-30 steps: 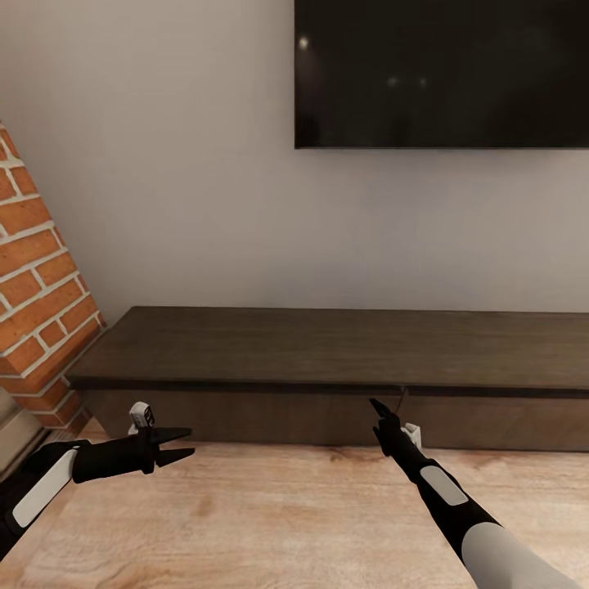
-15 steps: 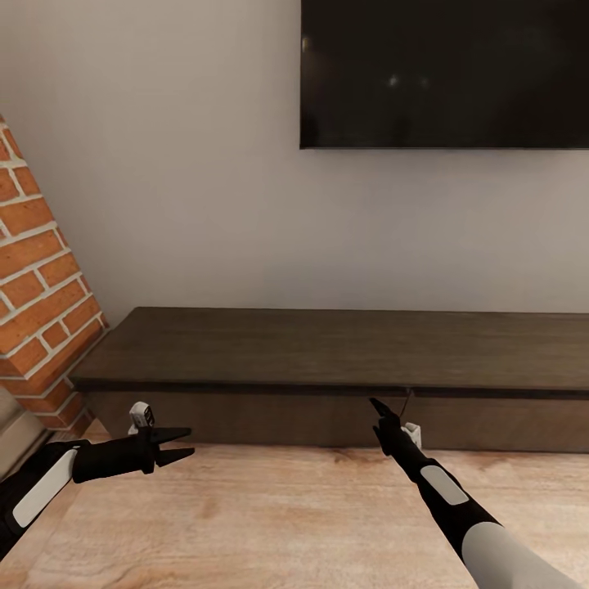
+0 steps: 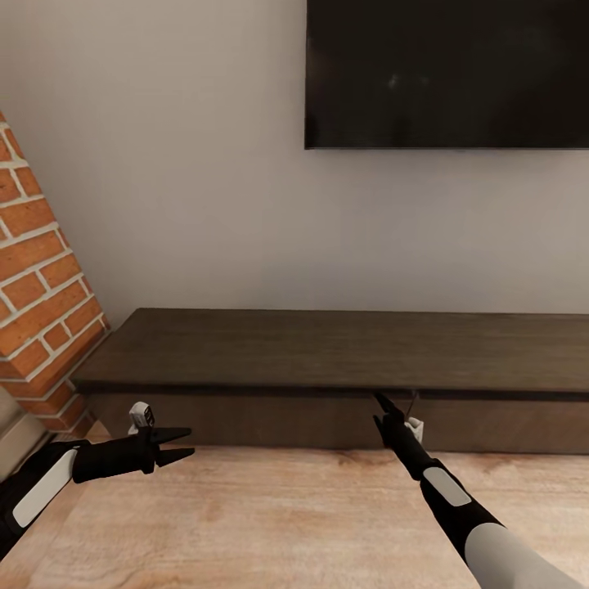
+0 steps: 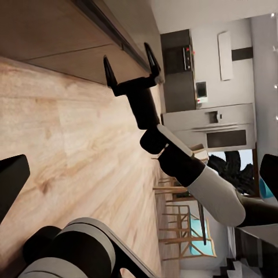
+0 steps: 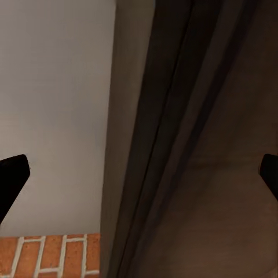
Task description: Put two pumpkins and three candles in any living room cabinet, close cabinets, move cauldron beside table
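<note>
Right gripper [image 3: 387,408], fingers spread and empty, pokes at cabinet [image 3: 327,348] front just under top edge. Left gripper [image 3: 178,443] open, empty, over floor [image 3: 270,523]. Drawers look closed; opening apparently not yet done.

1. Head view: from above and in front of the cabinet [image 3: 327,352], facing the wall, near enough that the cabinet spans the frame below the television [image 3: 447,74].
2. Left wrist view: low over the wooden floor [image 4: 52,139], looking along the cabinet front toward the right gripper [image 4: 131,63] and a distant kitchen.
3. Right wrist view: very close to the cabinet's top front edge [image 5: 168,145], facing the wall and brick column [image 5: 52,255].
4. All three views share the cabinet front.
</note>
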